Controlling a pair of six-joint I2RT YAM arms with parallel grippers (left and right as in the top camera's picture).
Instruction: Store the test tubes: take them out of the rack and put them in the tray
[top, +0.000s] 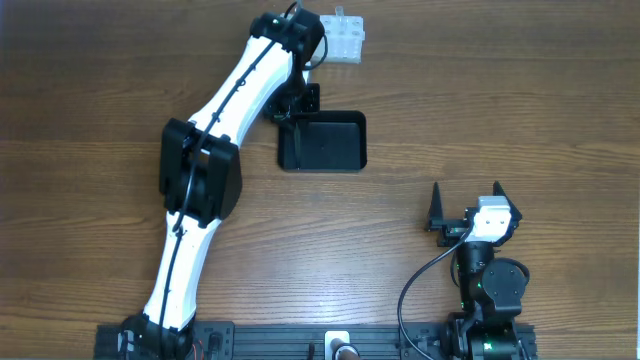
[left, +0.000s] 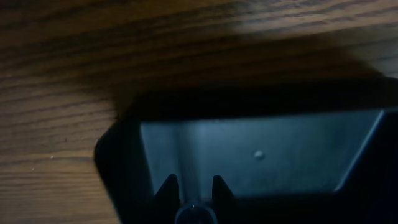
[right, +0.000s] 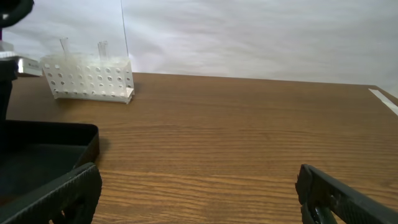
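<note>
A white perforated rack (top: 345, 38) stands at the table's far side; in the right wrist view the rack (right: 90, 78) carries two clear tubes (right: 102, 47) standing upright. The black tray (top: 335, 142) lies just in front of it. My left gripper (top: 291, 116) hangs over the tray's left end. In its own view the left gripper (left: 194, 186) has narrow-set fingers around a clear test tube (left: 190, 163) that points down into the tray (left: 298, 149). My right gripper (top: 468, 205) rests open and empty near its base, far from the tray (right: 43, 149).
The left arm (top: 215, 150) stretches diagonally across the table's left half and partly covers the rack's left side. Bare wooden tabletop (top: 520, 110) surrounds the tray on the right and front.
</note>
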